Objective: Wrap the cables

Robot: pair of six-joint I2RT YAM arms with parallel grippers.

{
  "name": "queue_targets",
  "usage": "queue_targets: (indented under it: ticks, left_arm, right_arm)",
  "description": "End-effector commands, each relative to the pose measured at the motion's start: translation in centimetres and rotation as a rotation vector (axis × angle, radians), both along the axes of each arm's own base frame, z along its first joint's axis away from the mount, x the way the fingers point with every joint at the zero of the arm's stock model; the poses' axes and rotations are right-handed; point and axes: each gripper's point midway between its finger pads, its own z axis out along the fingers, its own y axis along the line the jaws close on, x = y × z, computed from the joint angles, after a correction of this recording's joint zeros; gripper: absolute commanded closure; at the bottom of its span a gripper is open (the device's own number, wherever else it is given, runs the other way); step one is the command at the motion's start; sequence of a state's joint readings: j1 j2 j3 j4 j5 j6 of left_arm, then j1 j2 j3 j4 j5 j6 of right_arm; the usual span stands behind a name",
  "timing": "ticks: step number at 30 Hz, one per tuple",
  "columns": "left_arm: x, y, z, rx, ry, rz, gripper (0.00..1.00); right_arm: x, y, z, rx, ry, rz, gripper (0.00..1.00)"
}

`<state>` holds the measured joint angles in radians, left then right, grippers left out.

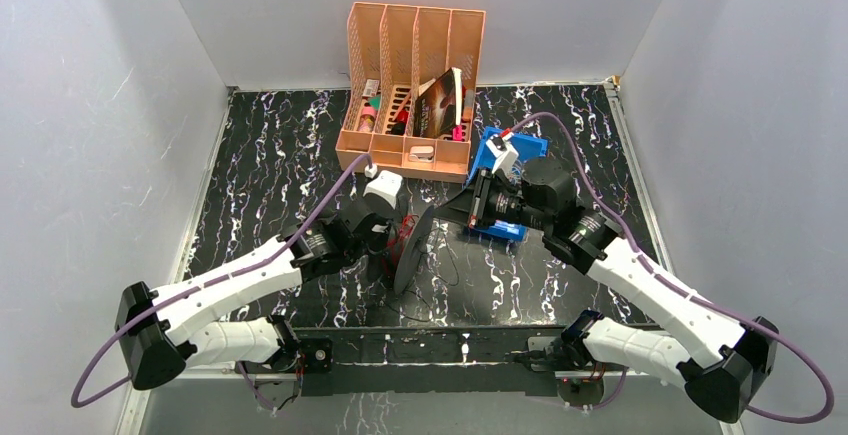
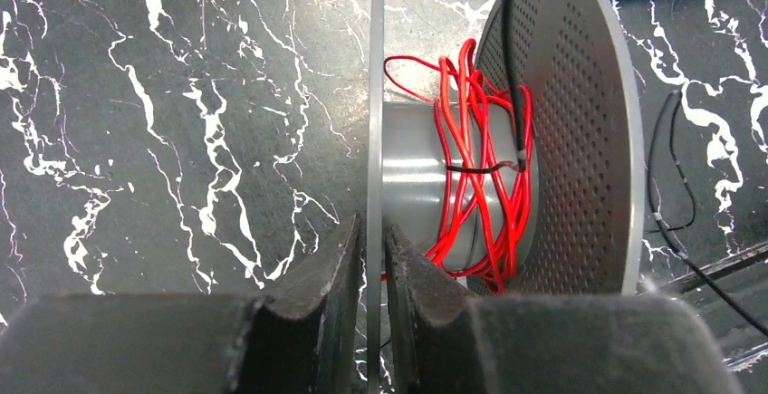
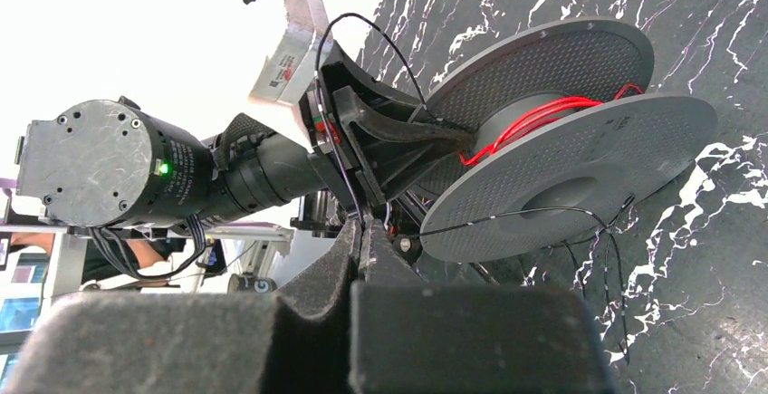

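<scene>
Between the two fingers of the left gripper point(image 2: 373, 231): the rim of one disc of the grey spool point(image 2: 412, 186). The fingers flank that disc closely on either side. Whether they pinch it or stand just off it, cannot tell. The spool stands on edge on the black marbled table point(image 2: 136, 140). The hub sits just beyond the fingertips, to their right.

Red cable point(image 2: 471, 140) is coiled loosely round the hub in uneven loops, bunched toward the perforated disc farther from this hand. A thin dark tie crosses the bundle. Black cable point(image 2: 512, 50) comes down past the far disc's inner face and reaches the red loops. More thin black strands lie on the table beyond the far disc, to the right.

Right gripper point(image 3: 360, 226): jaws pressed together, with a strand of the black cable nipped between the tips. From the tips one strand climbs and loops ahead over the left arm's wrist. Another runs off to the right across the face of the nearer disc, then trails to the table. The spool sits ahead and to the right of this hand, with the red coil showing in the gap between the discs.

Top view: both hands are at the spool mid-table, the left gripper on its left side and the right gripper close on its right. Well beyond both hands stands a peach desk organizer point(image 1: 415, 55). A blue tray point(image 1: 520, 145) lies beneath the right gripper and wrist.
</scene>
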<state>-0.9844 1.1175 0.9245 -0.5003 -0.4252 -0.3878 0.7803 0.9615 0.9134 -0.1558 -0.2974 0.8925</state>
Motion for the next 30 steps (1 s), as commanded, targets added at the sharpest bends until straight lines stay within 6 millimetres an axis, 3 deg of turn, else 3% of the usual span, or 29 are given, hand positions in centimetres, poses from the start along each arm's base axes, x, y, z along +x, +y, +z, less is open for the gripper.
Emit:
queue_targets:
  ticks: [1,22,30]
  left_arm:
    - [0.3,0.2,1.1,-0.041,-0.020,-0.003,0.83]
    - [-0.4,-1.4,3.5,-0.189,-0.042,-0.093,0.55]
    - [1.1,-2.4,3.2,-0.197,-0.075,-0.076,0.49]
  right_arm:
    - [0.3,0.7,2.3,0.089,-0.041,0.033,1.00]
    - [0.5,1.5,-0.2,0.124,0.087,0.066,1.00]
    - [0.7,1.2,-1.0,0.154,0.125,0.070,1.00]
